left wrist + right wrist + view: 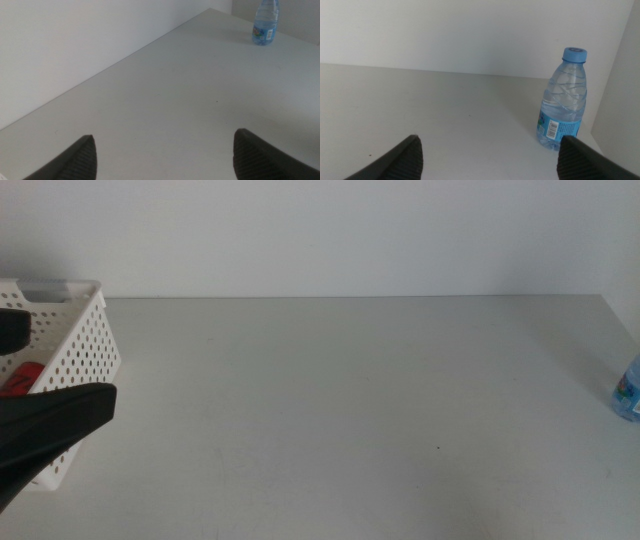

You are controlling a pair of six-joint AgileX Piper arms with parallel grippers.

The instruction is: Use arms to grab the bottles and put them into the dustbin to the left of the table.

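Item 1: left gripper (40, 425), at the middle view's left edge, over or just in front of the dustbin (85, 340). We log its jaws spread wide, nothing between them.

Item 2: dustbin, white perforated basket, far left of the table (350, 400). Red item (22, 378) inside, prob. the can; mostly hidden.

Item 3: water bottle (562, 102), clear w/ blue cap, upright at the table's far right edge.

Item 4: right gripper (487, 160), low over the table, bottle near it. We see jaws apart, empty.
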